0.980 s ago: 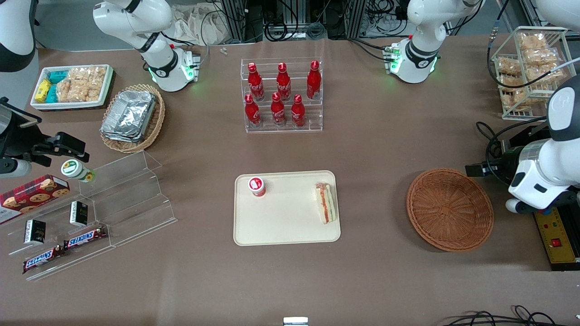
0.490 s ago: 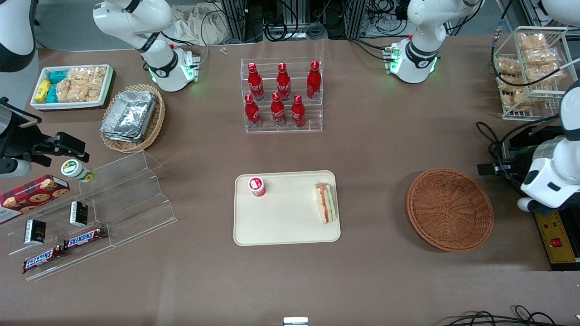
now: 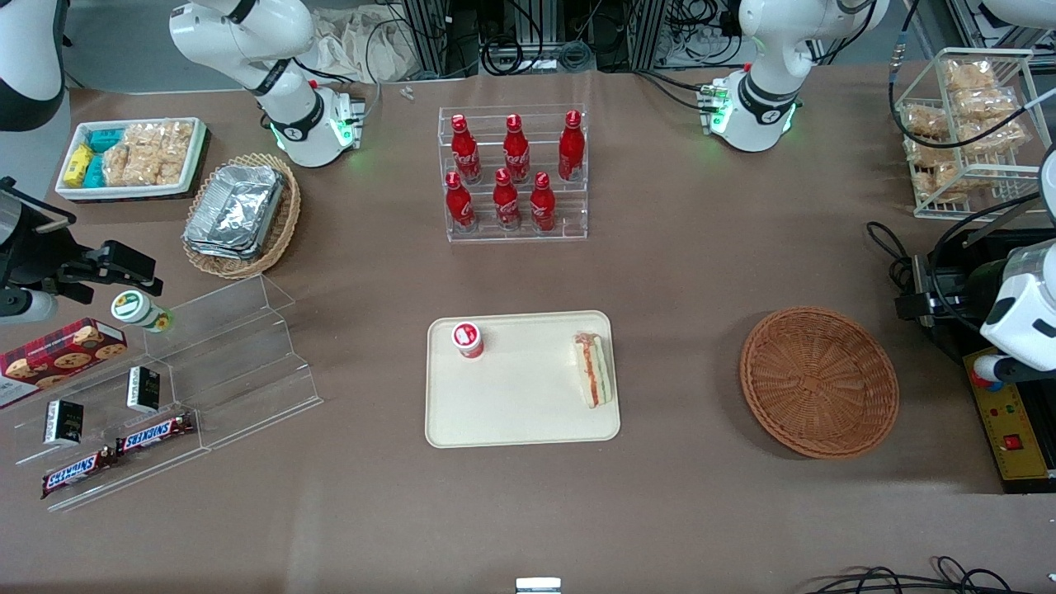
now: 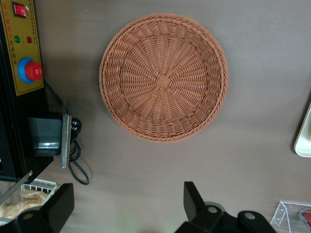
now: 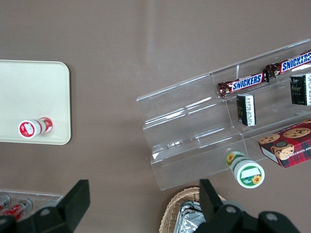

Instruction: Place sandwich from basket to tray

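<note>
In the front view, the sandwich (image 3: 594, 370) is seen lying on the tray (image 3: 520, 412), close to the tray edge that faces the basket (image 3: 818, 381). A small red-capped cup (image 3: 467, 339) is also placed on this tray, well apart from the sandwich. The basket is found on the table toward the working arm's end, with nothing in it. The gripper itself can be made out in this view, in front of the white arm body (image 3: 1023, 318) at the table end past the basket, so the sandwich lies well apart from it, with the basket between them.

In the left wrist view, the gripper (image 4: 127, 208) is shown released, its two dark fingers (image 4: 193, 200) spread wide with nothing between them. It is held above the bare table, near the basket (image 4: 164, 77). A corner of the tray (image 4: 304, 141) is visible; the sandwich is not seen here.

In the right wrist view, the tray (image 5: 34, 77) with the red-capped cup (image 5: 35, 127) is visible.
</note>
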Motion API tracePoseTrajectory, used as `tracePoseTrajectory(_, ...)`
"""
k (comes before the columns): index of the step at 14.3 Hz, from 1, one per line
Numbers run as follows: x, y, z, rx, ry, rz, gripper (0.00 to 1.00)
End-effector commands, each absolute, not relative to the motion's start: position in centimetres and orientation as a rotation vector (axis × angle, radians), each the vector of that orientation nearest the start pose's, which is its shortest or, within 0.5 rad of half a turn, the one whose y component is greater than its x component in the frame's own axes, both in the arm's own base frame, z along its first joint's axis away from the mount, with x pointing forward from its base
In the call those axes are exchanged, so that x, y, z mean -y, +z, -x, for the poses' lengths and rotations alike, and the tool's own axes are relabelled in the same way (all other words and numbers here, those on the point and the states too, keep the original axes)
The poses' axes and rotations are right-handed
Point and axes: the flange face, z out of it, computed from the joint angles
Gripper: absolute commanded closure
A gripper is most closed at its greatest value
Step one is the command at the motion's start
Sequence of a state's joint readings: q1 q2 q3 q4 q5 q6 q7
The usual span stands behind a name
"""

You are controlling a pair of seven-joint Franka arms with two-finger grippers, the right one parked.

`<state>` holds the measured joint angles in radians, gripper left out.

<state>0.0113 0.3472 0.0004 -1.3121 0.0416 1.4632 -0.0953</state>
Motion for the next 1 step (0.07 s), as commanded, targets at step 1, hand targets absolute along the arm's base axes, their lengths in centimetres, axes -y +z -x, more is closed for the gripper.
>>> tracePoseTrajectory(1, -1.21, 52.68, -64.17, 0.148, 0.271, 3.085, 0.0)
